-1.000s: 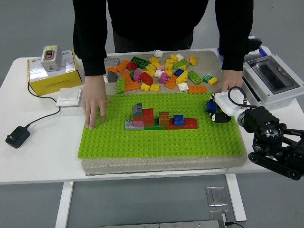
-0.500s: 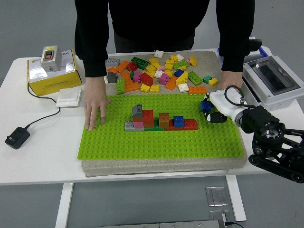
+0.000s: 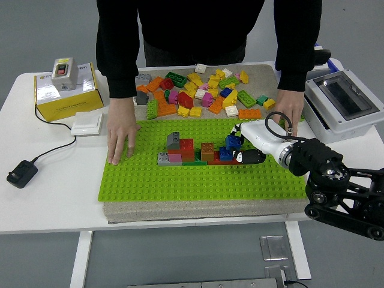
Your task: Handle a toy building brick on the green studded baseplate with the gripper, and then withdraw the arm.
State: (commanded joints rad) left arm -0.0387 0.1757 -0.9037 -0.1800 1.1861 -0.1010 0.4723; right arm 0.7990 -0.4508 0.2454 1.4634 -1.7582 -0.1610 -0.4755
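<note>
Fingers [image 3: 238, 134] of the right hand [image 3: 249, 141] are pinched around a blue brick [image 3: 232, 141], hovering right over the brick row [image 3: 201, 153] mid-way across the green baseplate [image 3: 198, 180]. Risk as I see it: studs not lined up, so pressing down skews it or knocks the blue one beneath loose. Person's hands [image 3: 122, 133] pin the plate's far edge, which helps.

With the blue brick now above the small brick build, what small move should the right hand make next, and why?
Probably shift a little left to line it up, then press down. The right hand holds a blue brick just over the blue brick at the build's right end on the green baseplate; whether it is seated is unclear.
</note>
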